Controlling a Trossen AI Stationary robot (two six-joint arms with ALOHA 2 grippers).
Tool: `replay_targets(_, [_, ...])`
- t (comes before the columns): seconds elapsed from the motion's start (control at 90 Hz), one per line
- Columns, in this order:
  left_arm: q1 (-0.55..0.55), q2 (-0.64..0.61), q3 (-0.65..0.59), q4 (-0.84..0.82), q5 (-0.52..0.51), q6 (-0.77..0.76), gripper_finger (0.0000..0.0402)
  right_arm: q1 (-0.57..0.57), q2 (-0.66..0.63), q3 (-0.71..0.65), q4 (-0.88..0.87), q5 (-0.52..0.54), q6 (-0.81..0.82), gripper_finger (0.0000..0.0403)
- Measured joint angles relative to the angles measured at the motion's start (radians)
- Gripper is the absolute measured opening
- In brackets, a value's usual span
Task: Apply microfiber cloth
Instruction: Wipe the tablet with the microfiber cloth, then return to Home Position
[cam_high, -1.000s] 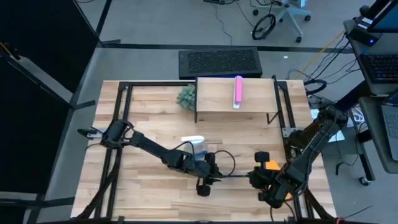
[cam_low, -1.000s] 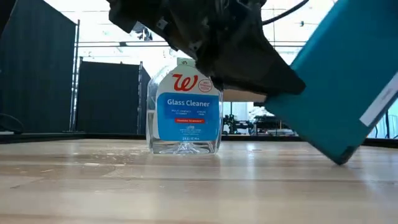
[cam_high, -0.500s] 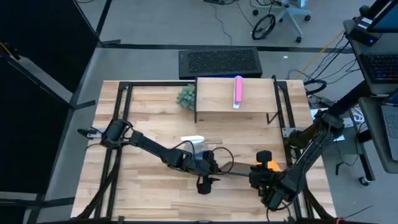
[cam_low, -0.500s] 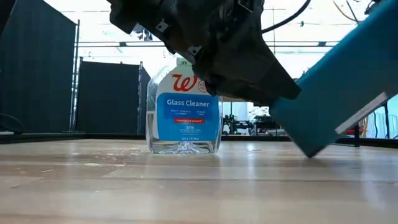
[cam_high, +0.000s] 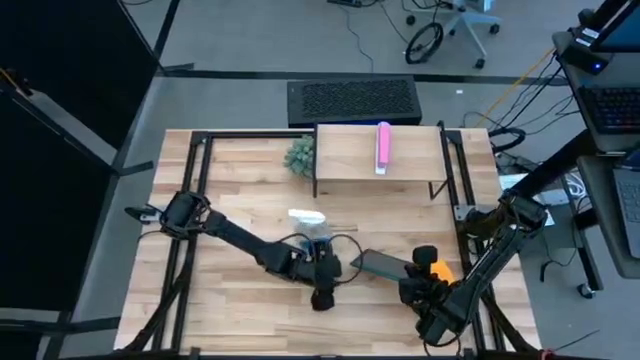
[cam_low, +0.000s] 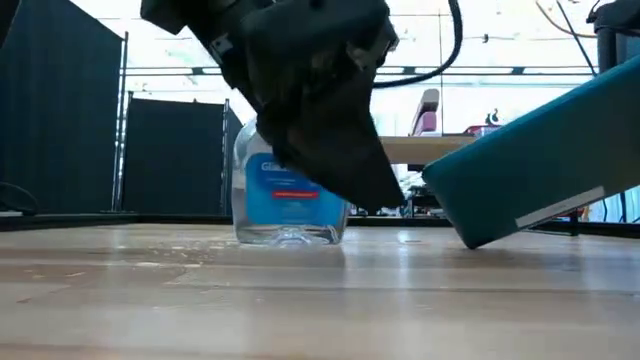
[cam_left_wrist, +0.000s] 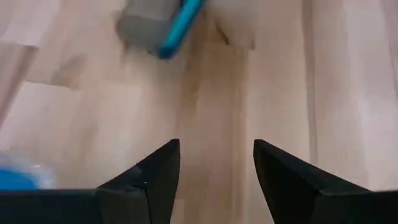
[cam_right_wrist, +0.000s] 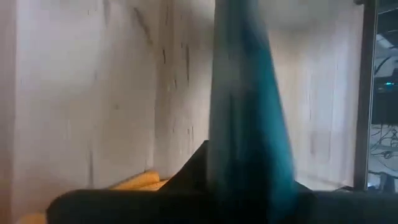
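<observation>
From above, my left arm (cam_high: 230, 235) reaches in from the left edge of the table (cam_high: 240, 170) toward its middle. Its gripper (cam_high: 322, 297) hangs near the front edge, and through its wrist camera I see the two fingers (cam_left_wrist: 158, 168) spread apart with only bare wood between them. Just behind that wrist stands the spray bottle (cam_high: 312, 228), which in the low view sits upright on the table, partly hidden by the left gripper.

To the right of it, I see the tablet (cam_high: 380, 265), with its teal edge, lifted at a tilt: in the low view one end is close to the wood and the other is raised. My right gripper (cam_high: 412, 285) is clamped on the tablet's right end; its wrist camera shows the teal edge running up between the fingers.

The cloth (cam_high: 436, 268) lies just right of that gripper, touching it, near the table's front right corner.
</observation>
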Motion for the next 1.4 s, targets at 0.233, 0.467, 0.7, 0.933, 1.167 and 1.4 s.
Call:
replay_targets(0.233, [-0.008, 0.0, 0.0, 0.01, -0.007, -0.008, 0.0187, -0.048, 0.075, 0.0, 0.114, 0.099, 0.017, 0.0014])
replay_targets(0.467, [-0.023, 0.0, 0.0, 0.01, -0.008, -0.025, 0.0187, -0.065, 0.156, 0.002, 0.213, 0.141, -0.037, 0.0035])
replay_targets(0.7, [-0.025, 0.0, 0.0, 0.011, -0.011, -0.049, 0.0187, -0.063, 0.224, 0.001, 0.23, 0.076, -0.043, 0.0131])
replay_targets(0.933, [-0.025, -0.001, 0.0, 0.011, -0.011, -0.05, 0.0187, -0.044, 0.204, 0.004, 0.236, 0.054, 0.028, 0.0225])
replay_targets(1.167, [-0.025, -0.001, 0.0, 0.028, -0.011, -0.047, 0.0187, -0.01, 0.159, 0.008, 0.245, 0.022, 0.126, 0.0253])
replay_targets(1.4, [-0.022, -0.001, 0.0, 0.082, -0.014, -0.035, 0.0187, 0.01, 0.105, 0.018, 0.299, 0.072, 0.261, 0.0239])
